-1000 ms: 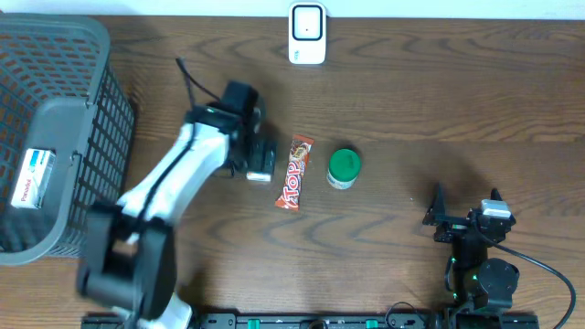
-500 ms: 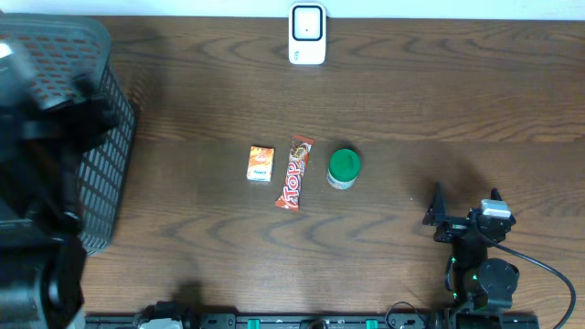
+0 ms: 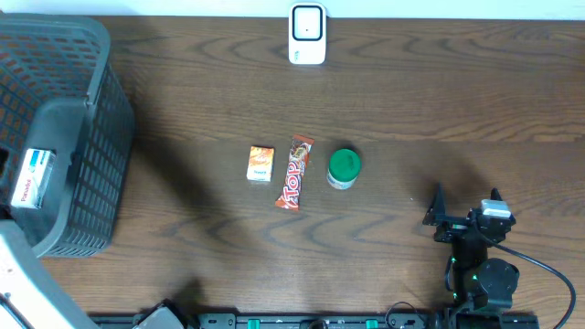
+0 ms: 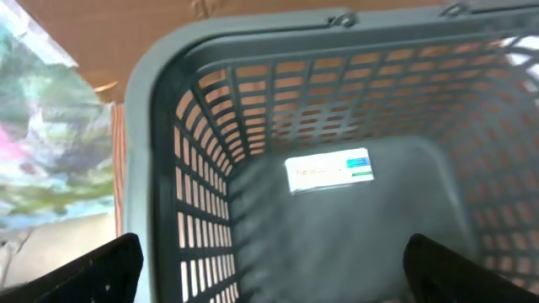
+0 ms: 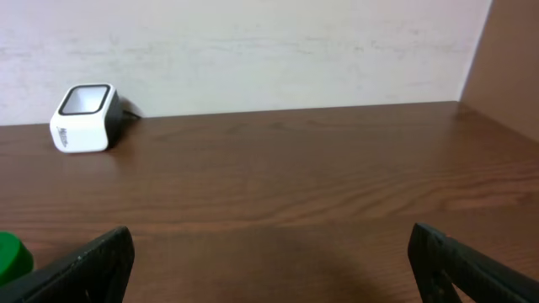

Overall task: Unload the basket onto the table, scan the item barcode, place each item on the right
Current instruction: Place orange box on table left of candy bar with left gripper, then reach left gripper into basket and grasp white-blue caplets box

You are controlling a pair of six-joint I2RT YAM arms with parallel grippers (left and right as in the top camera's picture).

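Note:
Three items lie mid-table in a row: a small orange box (image 3: 260,164), a red Top candy bar (image 3: 294,172) and a green-lidded jar (image 3: 344,168). The white barcode scanner (image 3: 307,34) stands at the far edge and also shows in the right wrist view (image 5: 84,117). My left gripper (image 4: 269,257) hangs open and empty over the grey basket (image 4: 160,135), above a white box (image 4: 328,170) on its floor. Only a white piece of the left arm (image 3: 14,274) shows overhead. My right gripper (image 3: 464,208) rests open and empty at the near right, its black fingertips (image 5: 109,252) spread wide over bare wood.
The tall grey basket (image 3: 82,55) fills the left end of the table, with the white box (image 3: 32,178) inside. A wall rises behind the scanner. The jar's green edge (image 5: 10,257) shows at the left of the right wrist view.
The left arm left the orange box on the table, swung left across the basket and now sits mostly outside the overhead view. The right arm has not moved.

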